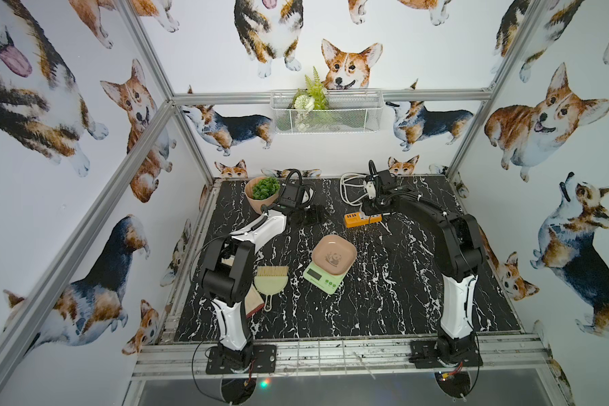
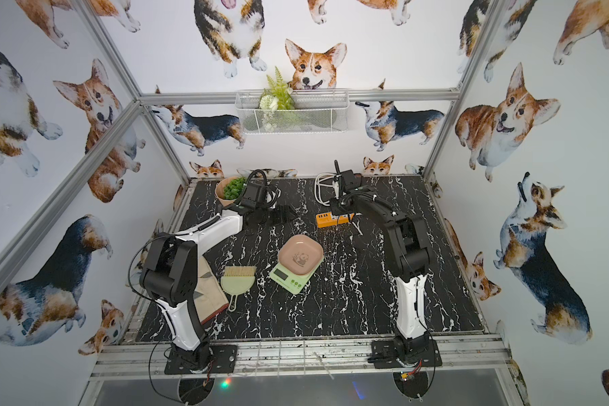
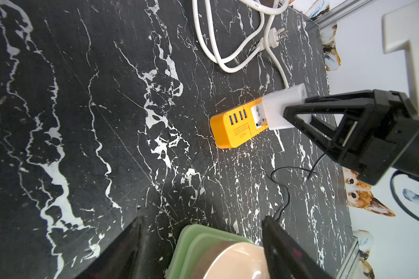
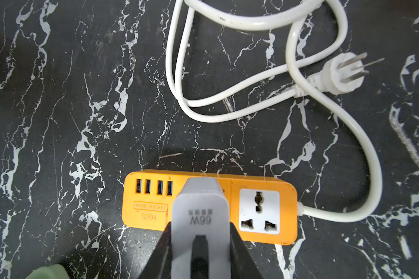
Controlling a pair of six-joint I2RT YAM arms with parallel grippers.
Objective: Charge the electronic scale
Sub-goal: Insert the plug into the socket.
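Mostly hidden under white charger (image 4: 200, 200), one power strip socket (image 3: 257, 112).

A green scale (image 1: 322, 278) sits on the black counter (image 1: 366, 309). Behind the scale are an orange power strip (image 1: 356, 220) and a plant pot (image 1: 253, 197). A dustpan (image 1: 270, 285) lies beside it.

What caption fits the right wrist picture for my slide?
The right gripper holds a white charger at the orange power strip.

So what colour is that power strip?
The power strip is orange; clearest in the right wrist view.
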